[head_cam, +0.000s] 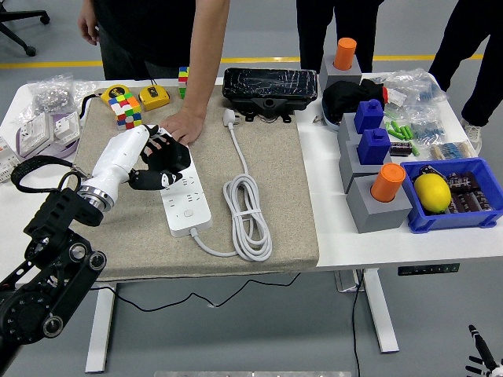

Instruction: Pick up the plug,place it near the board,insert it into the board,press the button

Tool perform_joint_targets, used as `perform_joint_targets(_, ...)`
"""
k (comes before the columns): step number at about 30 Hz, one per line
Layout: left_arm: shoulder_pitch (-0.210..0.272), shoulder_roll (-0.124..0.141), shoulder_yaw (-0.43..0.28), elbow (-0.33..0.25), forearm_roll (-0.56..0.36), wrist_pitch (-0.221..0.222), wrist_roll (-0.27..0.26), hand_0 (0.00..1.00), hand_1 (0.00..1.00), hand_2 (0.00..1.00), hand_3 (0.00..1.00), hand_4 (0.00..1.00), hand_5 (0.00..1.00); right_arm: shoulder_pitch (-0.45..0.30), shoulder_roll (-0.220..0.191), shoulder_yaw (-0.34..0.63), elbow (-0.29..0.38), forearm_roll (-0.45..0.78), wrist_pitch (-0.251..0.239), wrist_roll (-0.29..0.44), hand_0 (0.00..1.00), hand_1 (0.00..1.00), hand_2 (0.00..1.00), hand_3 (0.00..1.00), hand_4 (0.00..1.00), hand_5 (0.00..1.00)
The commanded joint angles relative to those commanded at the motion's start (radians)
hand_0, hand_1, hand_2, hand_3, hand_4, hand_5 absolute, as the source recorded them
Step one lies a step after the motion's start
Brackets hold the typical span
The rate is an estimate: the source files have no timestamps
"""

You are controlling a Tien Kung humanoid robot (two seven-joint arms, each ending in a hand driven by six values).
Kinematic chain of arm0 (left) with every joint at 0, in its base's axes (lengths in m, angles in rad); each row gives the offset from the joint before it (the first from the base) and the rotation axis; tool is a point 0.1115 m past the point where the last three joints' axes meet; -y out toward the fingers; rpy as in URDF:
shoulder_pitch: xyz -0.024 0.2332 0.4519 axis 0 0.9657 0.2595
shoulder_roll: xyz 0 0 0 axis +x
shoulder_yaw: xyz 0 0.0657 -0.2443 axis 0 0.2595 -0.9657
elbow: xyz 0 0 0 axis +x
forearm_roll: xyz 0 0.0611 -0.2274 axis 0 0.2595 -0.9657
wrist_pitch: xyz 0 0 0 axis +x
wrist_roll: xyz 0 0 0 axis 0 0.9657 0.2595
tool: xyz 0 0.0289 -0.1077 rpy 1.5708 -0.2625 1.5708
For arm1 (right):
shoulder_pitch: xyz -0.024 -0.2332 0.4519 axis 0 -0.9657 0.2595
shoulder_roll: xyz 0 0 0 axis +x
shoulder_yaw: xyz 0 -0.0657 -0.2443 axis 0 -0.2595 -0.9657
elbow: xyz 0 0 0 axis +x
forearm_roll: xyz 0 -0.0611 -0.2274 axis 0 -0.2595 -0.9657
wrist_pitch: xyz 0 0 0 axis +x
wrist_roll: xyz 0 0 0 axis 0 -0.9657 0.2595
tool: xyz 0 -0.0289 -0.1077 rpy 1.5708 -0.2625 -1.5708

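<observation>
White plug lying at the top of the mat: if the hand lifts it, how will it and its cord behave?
The plug looks small and rigid, probably light. Its cord lies in a tied coil, so it likely trails floppily and drags. The power strip may shift unless the person's hand holds it.

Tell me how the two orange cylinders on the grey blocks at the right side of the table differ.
The far orange cylinder stands upright on its grey block at the table's back edge; the near orange cylinder also stands upright on its grey block, toward the front beside the blue bin. The near one looks wider. Both share the same colour and sit in matching grey bases.
</observation>
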Motion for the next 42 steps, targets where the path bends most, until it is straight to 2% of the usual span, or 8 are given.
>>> perform_joint_targets(10,-0.028,0.022,0.011,0.085,-0.041,-0.014,-0.026,0.312,0.446,0.446,0.533,0.788,0.002,0.0,-0.001,0.003,0.0,0.0,-0.002,0.001,0.817,0.804,0.791,0.831,0.998,0.998)
perform_joint_targets(24,-0.033,0.012,0.006,0.182,-0.06,-0.014,-0.048,0.321,0.455,0.445,0.532,0.783,0.002,0.002,-0.002,0.004,0.0,0.0,-0.003,0.001,0.816,0.802,0.788,0.83,0.998,0.998)
perform_joint_targets(42,-0.047,0.009,-0.006,0.243,-0.044,-0.031,-0.058,0.34,0.484,0.455,0.535,0.776,0.002,-0.001,-0.003,0.005,0.0,-0.001,-0.004,0.001,0.817,0.803,0.788,0.829,0.998,0.998)
